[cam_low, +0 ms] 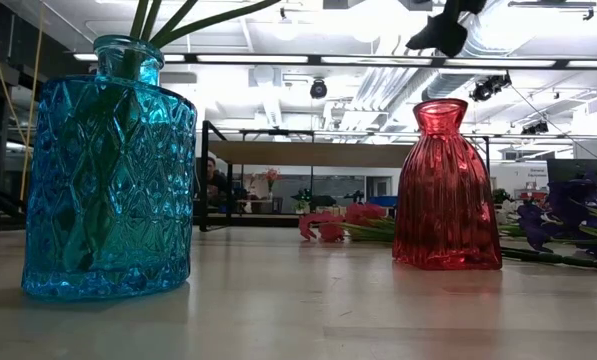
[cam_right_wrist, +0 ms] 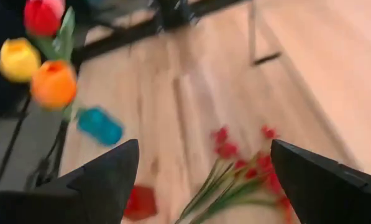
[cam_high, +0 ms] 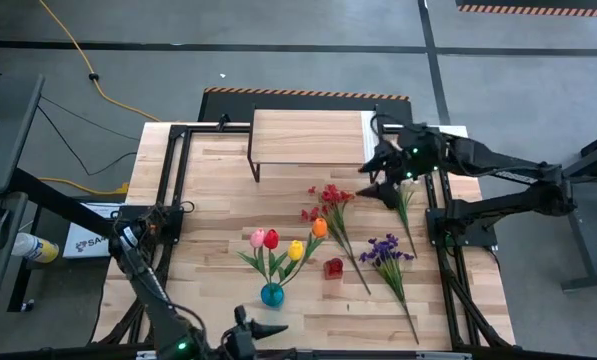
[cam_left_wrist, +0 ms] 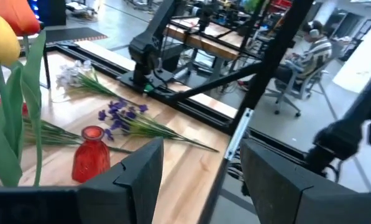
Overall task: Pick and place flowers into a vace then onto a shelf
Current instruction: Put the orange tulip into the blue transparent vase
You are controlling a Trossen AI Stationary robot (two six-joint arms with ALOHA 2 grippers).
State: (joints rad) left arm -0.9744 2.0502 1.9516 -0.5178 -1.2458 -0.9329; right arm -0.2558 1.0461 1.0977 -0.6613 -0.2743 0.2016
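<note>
Closest to the low camera stands the blue vase point(cam_low: 109, 170), so big there that its tulips are cut off at the stems; from above it point(cam_high: 272, 294) shows near the front edge of the counter point(cam_high: 218, 200), holding pink, red, yellow and orange tulips point(cam_high: 278, 245). Behind, the shelf point(cam_high: 308, 138) sits at the far edge. The right gripper point(cam_high: 383, 180) hovers released, fingers wide apart, over the red sprig point(cam_high: 330, 196). The left gripper point(cam_left_wrist: 201, 180) waits open at the front edge. The purple sprig point(cam_high: 388, 255) and white sprig point(cam_high: 406, 205) lie flat. The red vase point(cam_high: 333, 268) is small and hard to make out from above.
</note>
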